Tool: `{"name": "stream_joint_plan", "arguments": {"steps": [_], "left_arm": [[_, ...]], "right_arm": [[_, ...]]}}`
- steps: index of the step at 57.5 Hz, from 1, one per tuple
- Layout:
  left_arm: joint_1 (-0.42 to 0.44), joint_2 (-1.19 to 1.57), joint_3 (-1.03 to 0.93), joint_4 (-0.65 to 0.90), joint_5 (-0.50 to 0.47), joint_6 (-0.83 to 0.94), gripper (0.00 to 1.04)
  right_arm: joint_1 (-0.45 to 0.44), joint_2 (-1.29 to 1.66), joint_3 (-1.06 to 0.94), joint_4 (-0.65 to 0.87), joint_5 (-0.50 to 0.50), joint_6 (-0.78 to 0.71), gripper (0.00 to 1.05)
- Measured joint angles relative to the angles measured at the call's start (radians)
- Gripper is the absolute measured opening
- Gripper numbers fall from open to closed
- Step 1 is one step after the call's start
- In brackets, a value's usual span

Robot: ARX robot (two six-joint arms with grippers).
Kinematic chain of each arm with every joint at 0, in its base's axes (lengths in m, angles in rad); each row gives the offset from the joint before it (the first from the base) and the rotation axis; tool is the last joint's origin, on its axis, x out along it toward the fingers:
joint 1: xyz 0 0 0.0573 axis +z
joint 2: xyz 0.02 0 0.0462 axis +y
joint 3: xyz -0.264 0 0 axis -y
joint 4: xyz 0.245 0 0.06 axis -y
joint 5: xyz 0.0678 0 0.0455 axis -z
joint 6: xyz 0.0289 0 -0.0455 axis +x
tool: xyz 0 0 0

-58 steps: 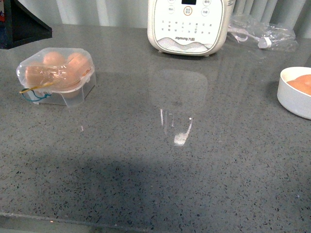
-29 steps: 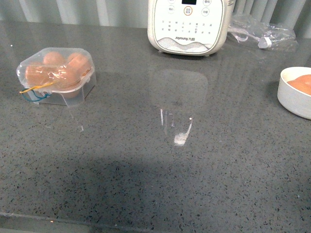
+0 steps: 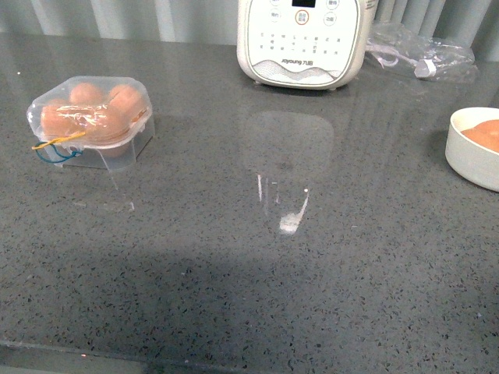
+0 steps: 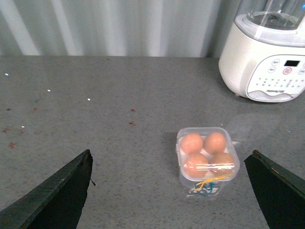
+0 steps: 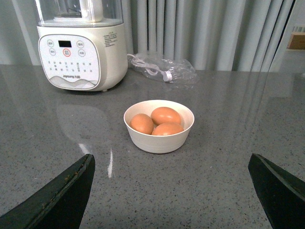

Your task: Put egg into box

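Left wrist view: box point(image 4: 207, 161) well beyond spread left gripper point(image 4: 171, 191); right gripper point(image 5: 171, 191) spread.

Only the finger ends of the robot can be seen, and only from the wrist cameras. The left gripper point(image 4: 171, 200) shows two dark, near-black wedge-shaped fingers point(image 4: 57, 195) with flat faces and a thin paler edge. The right gripper point(image 5: 171, 195) looks the same: two matte, dark tapering fingers point(image 5: 59, 195), plain, with no markings, cables or screws visible.
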Motion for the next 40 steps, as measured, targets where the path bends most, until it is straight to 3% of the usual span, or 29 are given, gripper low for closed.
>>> {"name": "stream_joint_plan", "arguments": {"steps": [14, 33, 40], "left_arm": [[0.076, -0.06, -0.059, -0.047, 0.021, 0.053, 0.98], [0.091, -0.107, -0.064, -0.062, 0.036, 0.085, 0.98], [0.052, -0.165, -0.199, 0.177, -0.065, -0.042, 0.82]], "right_arm": [[0.0, 0.0, 0.0, 0.0, 0.0, 0.0, 0.97], [0.0, 0.0, 0.0, 0.0, 0.0, 0.0, 0.97], [0.0, 0.0, 0.0, 0.0, 0.0, 0.0, 0.97]]}}
